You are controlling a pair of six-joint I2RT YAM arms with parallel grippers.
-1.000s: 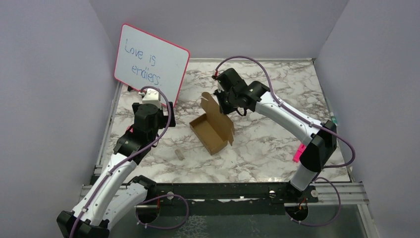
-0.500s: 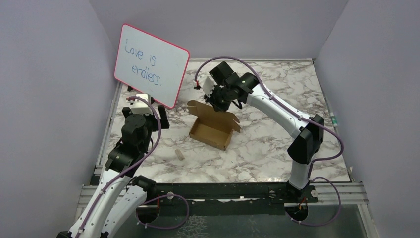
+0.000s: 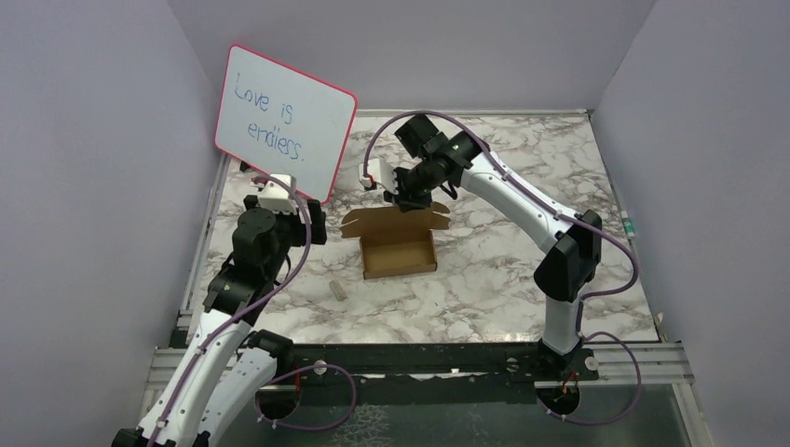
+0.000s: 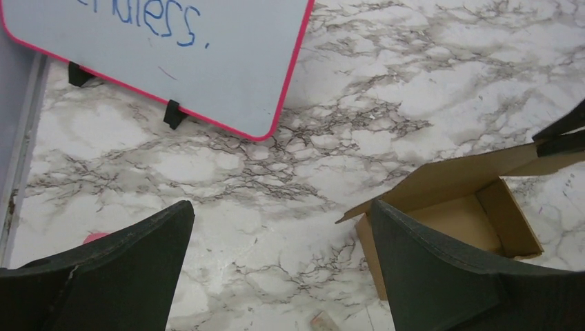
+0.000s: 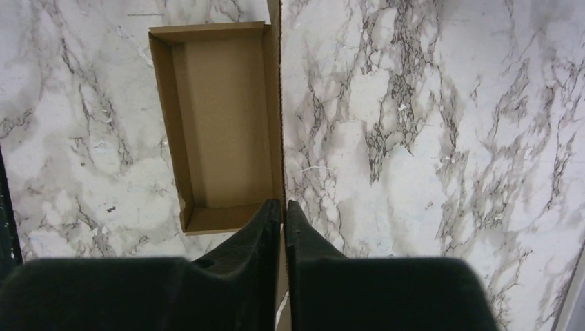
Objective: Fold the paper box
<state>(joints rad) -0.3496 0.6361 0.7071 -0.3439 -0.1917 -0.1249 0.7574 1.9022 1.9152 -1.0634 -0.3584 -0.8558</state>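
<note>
The paper box (image 3: pixel 399 253) is a shallow brown cardboard tray, open side up, in the middle of the marble table (image 3: pixel 503 270). Its lid flap (image 3: pixel 396 222) stands up along the far side. My right gripper (image 3: pixel 402 200) is shut on the top edge of that flap. In the right wrist view the flap (image 5: pixel 275 14) runs edge-on into the gripper (image 5: pixel 283 203), with the tray (image 5: pixel 221 124) above left. My left gripper (image 3: pixel 312 223) hangs open to the left of the box, holding nothing. In the left wrist view it (image 4: pixel 279 207) frames bare marble, with the box (image 4: pixel 476 214) behind its right finger.
A pink-framed whiteboard (image 3: pixel 284 116) with blue writing leans at the back left, its lower edge (image 4: pixel 172 55) just beyond my left gripper. A small beige piece (image 3: pixel 339 289) lies on the marble left of the box. Grey walls enclose the table on three sides.
My right wrist has turned with the flap in its grip. The box has turned from a diagonal to square with the table. My left arm has drawn back a little and stays open.
</note>
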